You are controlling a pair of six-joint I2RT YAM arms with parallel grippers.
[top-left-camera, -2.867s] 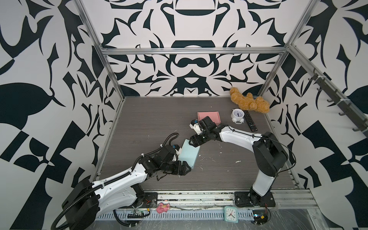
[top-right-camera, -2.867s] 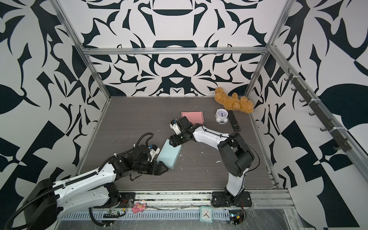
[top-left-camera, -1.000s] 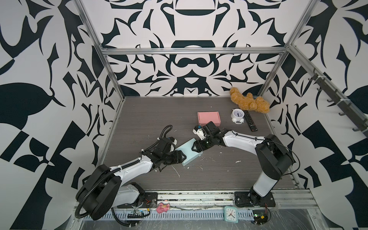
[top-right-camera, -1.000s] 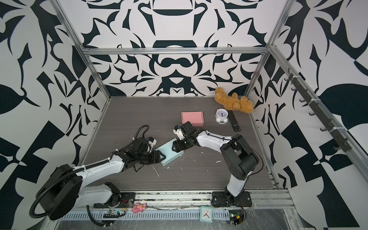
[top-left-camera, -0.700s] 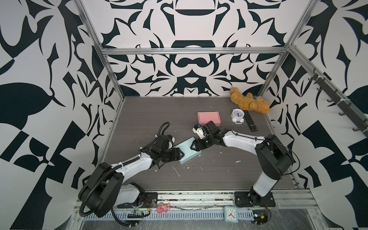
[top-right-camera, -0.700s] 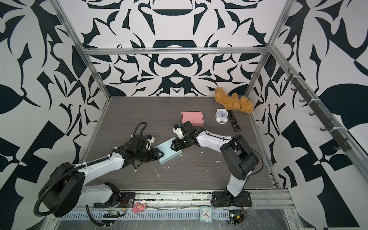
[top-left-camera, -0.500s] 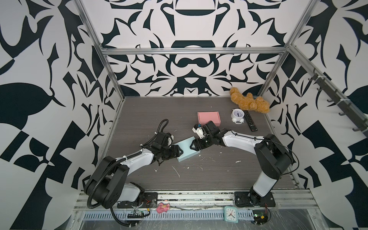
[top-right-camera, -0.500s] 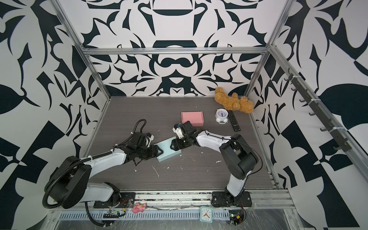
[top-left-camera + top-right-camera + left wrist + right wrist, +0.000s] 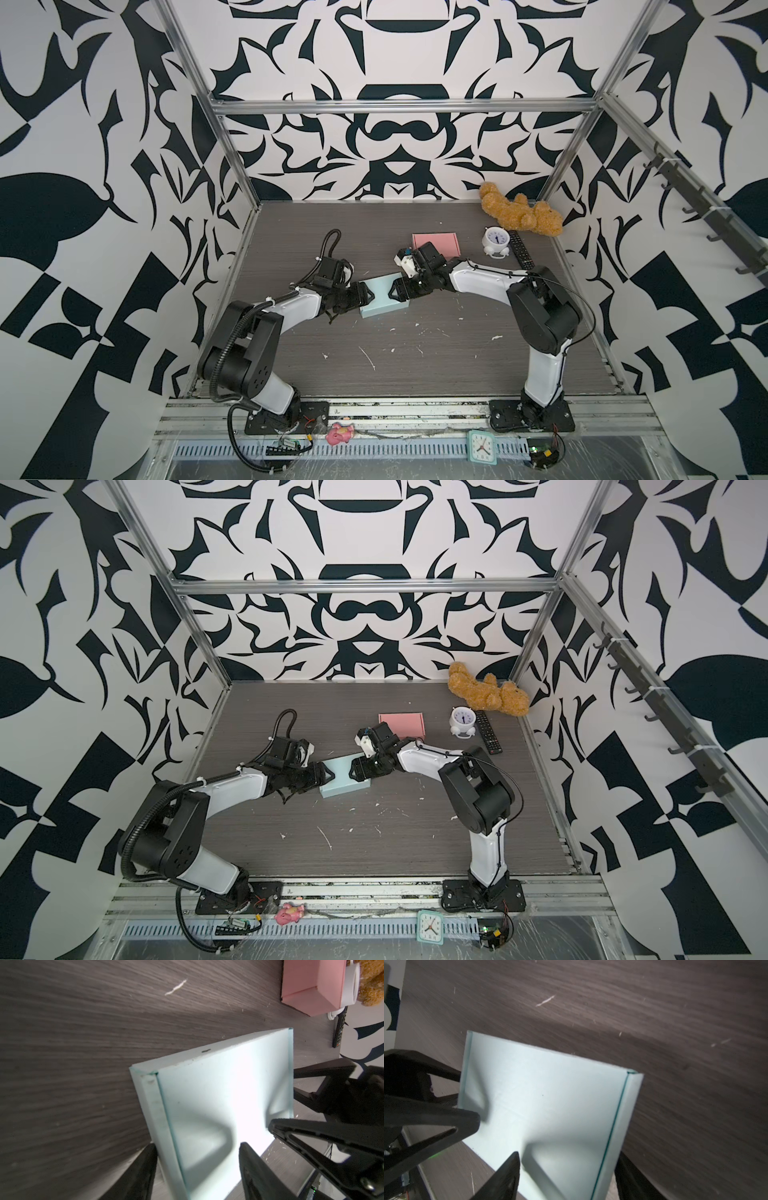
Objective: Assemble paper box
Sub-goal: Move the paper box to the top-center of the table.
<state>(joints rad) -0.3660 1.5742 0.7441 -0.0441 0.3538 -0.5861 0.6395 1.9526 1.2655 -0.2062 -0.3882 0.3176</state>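
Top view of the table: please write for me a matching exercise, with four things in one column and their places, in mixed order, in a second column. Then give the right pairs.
Things
1. light blue box
2. pink box
3. teddy bear
4. remote control

Places
A. in the far right corner of the table
B. close to the white alarm clock, on its right
C. between the left hand and the right hand
D. close to that clock, on its left

Pairs: 1-C, 2-D, 3-A, 4-B
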